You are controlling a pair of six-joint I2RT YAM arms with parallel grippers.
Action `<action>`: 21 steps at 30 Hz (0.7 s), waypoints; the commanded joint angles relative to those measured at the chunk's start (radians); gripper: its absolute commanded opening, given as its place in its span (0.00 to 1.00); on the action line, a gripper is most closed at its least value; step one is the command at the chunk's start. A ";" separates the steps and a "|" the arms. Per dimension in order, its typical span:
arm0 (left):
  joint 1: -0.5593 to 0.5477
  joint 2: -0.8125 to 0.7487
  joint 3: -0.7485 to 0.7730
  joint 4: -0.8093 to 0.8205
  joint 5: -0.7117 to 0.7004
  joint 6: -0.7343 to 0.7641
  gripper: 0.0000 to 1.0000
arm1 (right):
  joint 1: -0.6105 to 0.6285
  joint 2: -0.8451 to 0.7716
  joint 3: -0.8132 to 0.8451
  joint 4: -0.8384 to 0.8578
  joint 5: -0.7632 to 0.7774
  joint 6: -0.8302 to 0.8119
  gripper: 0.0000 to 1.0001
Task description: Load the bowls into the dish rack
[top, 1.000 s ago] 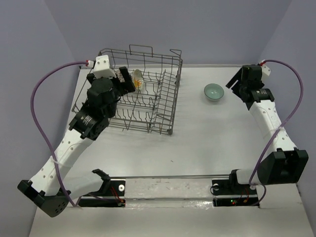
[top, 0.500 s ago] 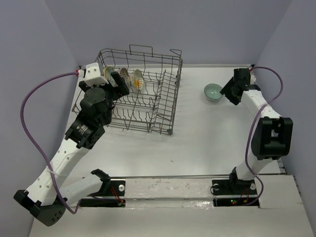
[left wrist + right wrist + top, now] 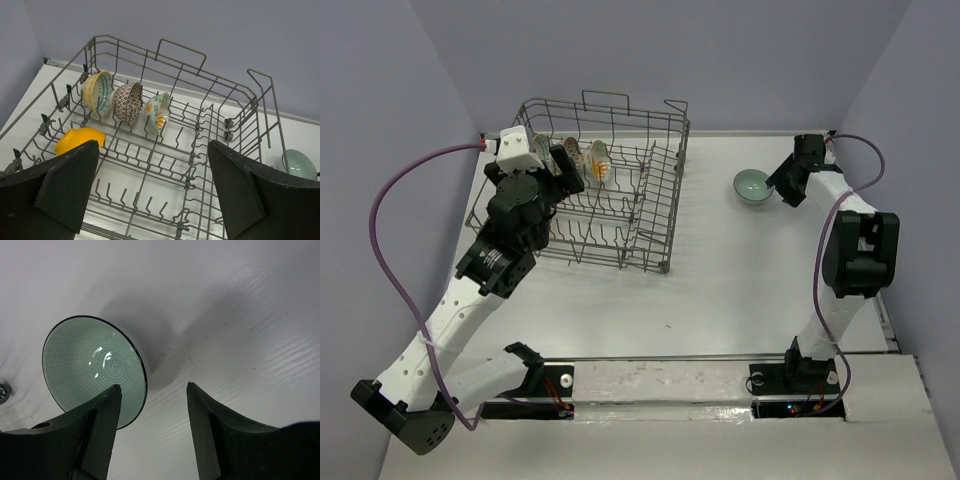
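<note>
The grey wire dish rack (image 3: 606, 108) stands at the back left. Three patterned bowls stand on edge in its far row: a yellow-and-teal one (image 3: 97, 93), a brown patterned one (image 3: 128, 103) and a leaf-patterned one (image 3: 158, 111). An orange-yellow bowl (image 3: 80, 139) lies in the rack below them. My left gripper (image 3: 152, 145) hovers open over the rack's left side (image 3: 563, 170), holding nothing. The pale teal bowl (image 3: 752, 186) sits on the table to the right of the rack. My right gripper (image 3: 154, 386) is open, its jaws astride the near rim of that bowl (image 3: 92, 367).
The rack (image 3: 180, 47) has raised sides and rows of upright tines. The right arm reaches along the table's right edge (image 3: 880, 200). Purple cables loop off both wrists.
The right arm has stretched forward to the teal bowl and its jaws have narrowed around the rim. The left gripper has barely moved and still hovers over the rack's left side.
</note>
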 commanded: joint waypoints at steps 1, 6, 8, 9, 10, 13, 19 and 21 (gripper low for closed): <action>0.010 0.010 0.011 0.035 -0.003 -0.002 0.99 | -0.002 0.031 0.081 0.053 -0.023 0.005 0.60; 0.016 0.027 0.012 0.030 0.011 -0.003 0.99 | -0.002 0.073 0.096 0.053 -0.037 0.011 0.59; 0.017 0.036 0.014 0.027 0.015 -0.006 0.99 | -0.002 0.080 0.094 0.053 -0.040 0.014 0.57; 0.017 0.037 0.014 0.027 0.019 -0.008 0.99 | -0.002 0.083 0.093 0.056 -0.042 0.014 0.56; 0.019 0.039 0.014 0.027 0.020 -0.009 0.99 | -0.002 0.091 0.090 0.059 -0.045 0.014 0.55; 0.022 0.045 0.013 0.027 0.028 -0.014 0.99 | -0.002 0.103 0.084 0.068 -0.051 0.014 0.52; 0.025 0.057 0.014 0.022 0.034 -0.016 0.99 | -0.002 0.126 0.084 0.075 -0.060 0.013 0.47; 0.027 0.060 0.014 0.021 0.032 -0.019 0.99 | -0.002 0.129 0.079 0.079 -0.062 0.013 0.45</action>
